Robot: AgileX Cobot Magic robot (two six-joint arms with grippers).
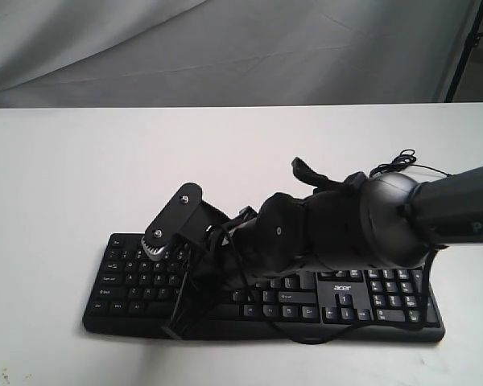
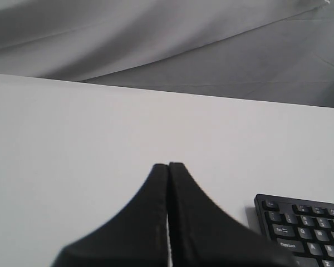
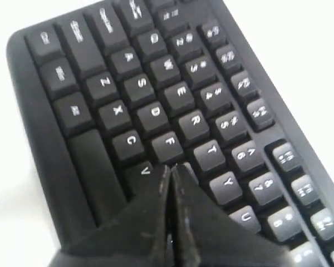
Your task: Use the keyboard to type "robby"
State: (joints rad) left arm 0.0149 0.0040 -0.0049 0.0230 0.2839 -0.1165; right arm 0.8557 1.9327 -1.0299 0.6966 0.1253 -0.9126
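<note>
The black keyboard (image 1: 386,301) with white legends and an acer logo lies on the front part of the table in view. My right arm reaches across it from the right, and the right gripper (image 1: 181,285) hangs over the left half of the letter keys. In the right wrist view the right gripper (image 3: 170,167) is shut and empty over the keyboard (image 3: 128,72). Its tips sit between the V and Y keys, hiding the key beneath. My left gripper (image 2: 168,165) is shut and empty over bare table, left of the keyboard's corner (image 2: 300,222). It does not show in the exterior view.
The white table (image 1: 105,161) extends behind and to the left of the keyboard. A thin black cable (image 1: 402,161) loops on the table at the back right. A grey cloth backdrop (image 1: 225,48) hangs behind, with a black stand (image 1: 467,48) at the far right.
</note>
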